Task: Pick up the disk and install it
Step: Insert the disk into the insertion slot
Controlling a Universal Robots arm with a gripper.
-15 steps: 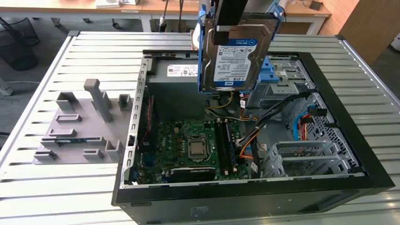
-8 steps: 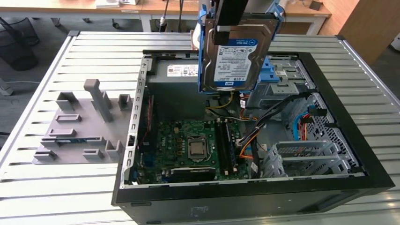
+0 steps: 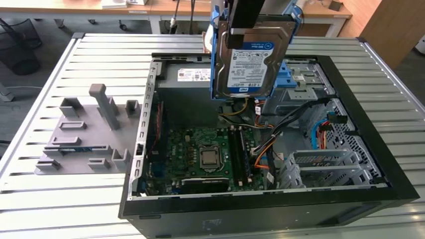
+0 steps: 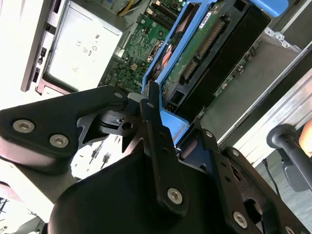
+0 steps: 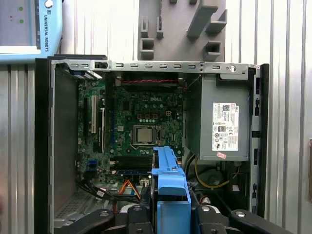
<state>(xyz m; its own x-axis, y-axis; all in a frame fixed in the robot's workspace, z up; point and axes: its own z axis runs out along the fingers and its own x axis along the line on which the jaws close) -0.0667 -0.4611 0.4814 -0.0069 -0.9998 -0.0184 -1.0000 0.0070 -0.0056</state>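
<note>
Disk: one disk (image 3: 251, 59), upright, in the air over the open computer case (image 3: 265, 209).
Label: one, white-and-blue, on its face.
Gripper: the gripper (image 5: 171, 214), fingers clamped on the disk's blue carrier.
Power supply: one power supply (image 5: 222, 122), one white sticker.

An open black case (image 3: 265, 211) lies on a slatted metal table (image 3: 40, 194), across the centre and right of the exterior view. Inside, lower centre, sits a green motherboard (image 3: 199, 149) with a bare CPU (image 3: 210, 158). A silver cage (image 3: 329, 167) stands at lower right. The first wrist view shows a grey power supply (image 5: 224, 129) with a white sticker. At the exterior view's left rests a grey fixture (image 3: 86, 134), possibly printed plastic.
</note>
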